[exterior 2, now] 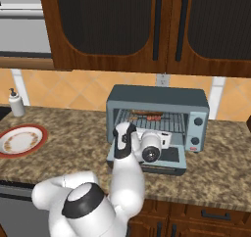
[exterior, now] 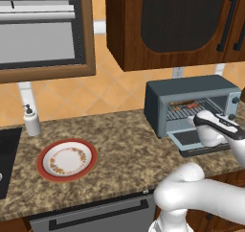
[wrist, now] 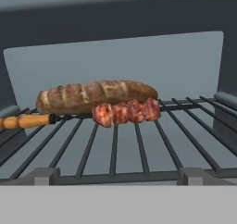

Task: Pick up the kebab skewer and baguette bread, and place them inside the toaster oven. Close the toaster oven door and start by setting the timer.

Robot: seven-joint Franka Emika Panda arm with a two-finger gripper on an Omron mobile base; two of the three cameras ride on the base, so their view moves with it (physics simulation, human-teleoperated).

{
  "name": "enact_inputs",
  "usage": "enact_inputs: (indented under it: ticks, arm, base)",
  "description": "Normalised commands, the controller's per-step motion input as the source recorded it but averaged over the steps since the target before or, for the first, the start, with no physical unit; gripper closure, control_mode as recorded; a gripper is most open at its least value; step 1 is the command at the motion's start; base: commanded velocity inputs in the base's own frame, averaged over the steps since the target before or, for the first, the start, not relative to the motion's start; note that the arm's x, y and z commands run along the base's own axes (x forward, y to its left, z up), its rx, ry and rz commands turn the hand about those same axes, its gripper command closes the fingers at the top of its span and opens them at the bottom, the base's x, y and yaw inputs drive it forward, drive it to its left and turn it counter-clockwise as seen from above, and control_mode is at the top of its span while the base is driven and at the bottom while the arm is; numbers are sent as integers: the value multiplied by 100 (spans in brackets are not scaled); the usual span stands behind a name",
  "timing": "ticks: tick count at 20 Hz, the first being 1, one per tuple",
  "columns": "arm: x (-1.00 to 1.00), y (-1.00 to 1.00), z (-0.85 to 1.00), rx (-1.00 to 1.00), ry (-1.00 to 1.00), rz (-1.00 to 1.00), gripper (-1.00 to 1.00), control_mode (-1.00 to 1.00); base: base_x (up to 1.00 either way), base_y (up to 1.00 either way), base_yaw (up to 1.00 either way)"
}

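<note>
The toaster oven [exterior: 191, 94] [exterior 2: 157, 100] stands on the counter with its door [exterior: 189, 139] [exterior 2: 169, 156] dropped open. On the wire rack [wrist: 139, 149] inside lies the baguette bread [wrist: 97, 96], lengthwise toward the back. The kebab skewer [wrist: 126, 112] rests just in front of it, touching it, with its pale stick end [wrist: 25, 121] pointing left. My gripper [exterior: 201, 120] hovers over the open door at the oven's mouth, facing in, open and holding nothing. From the right base camera my hand [exterior 2: 147, 144] blocks its fingers.
Two knobs [exterior 2: 197, 121] sit on the oven's right strip. A red-rimmed plate [exterior: 67, 159] [exterior 2: 19, 139] lies bare on the counter to the left, a soap dispenser [exterior: 32, 121] behind it. Wall cabinets [exterior: 172, 20] hang above the oven.
</note>
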Motion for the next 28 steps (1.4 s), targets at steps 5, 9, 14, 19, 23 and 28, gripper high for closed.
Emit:
enact_inputs:
  ticks: [5,9,14,19,23,28]
  arm:
    - [-25,-4,0,0,1,0,-100,-100]
    - [-52,-19,1,0,0,0,-100,-100]
    - [-46,-34,10,0,4,0,-100,-100]
    - [-48,-40,10,-2,17,1,-100,-100]
    - [-70,-38,0,-2,26,2,-100,-100]
    - [-73,-25,-14,0,30,3,-100,-100]
  base:
    - [0,0,0]
    - [0,0,0]
    - [0,0,0]
    - [0,0,0]
    - [0,0,0]
    - [0,0,0]
